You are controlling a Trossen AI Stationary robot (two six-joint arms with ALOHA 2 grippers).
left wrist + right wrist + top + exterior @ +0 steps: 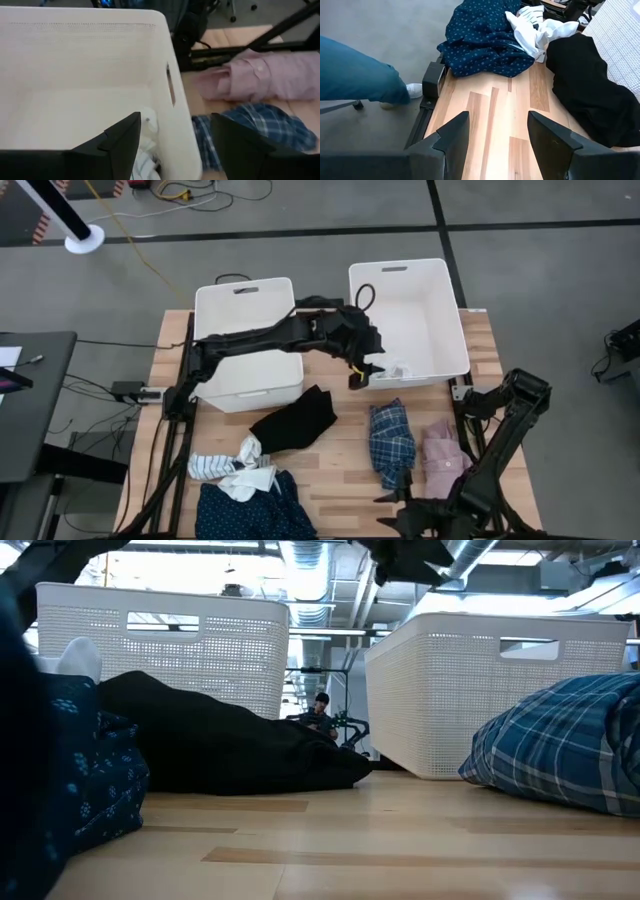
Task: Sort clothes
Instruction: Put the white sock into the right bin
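Wooden tabletop (340,465) is strewn with clothes (392,442). Left gripper (175,137) is held open over the right bin's (440,330) near edge; right gripper (497,135) is parked open at the near edge.

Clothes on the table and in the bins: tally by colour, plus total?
Black: 1, on the table
Navy patterned: 1, on the table
Blue plaid: 1, on the table
Pale pink: 1, on the table
White: 1, on the table
Blue-white striped: 1, on the table
Pale item in the right bin: 1, colour unclear
Total: 7
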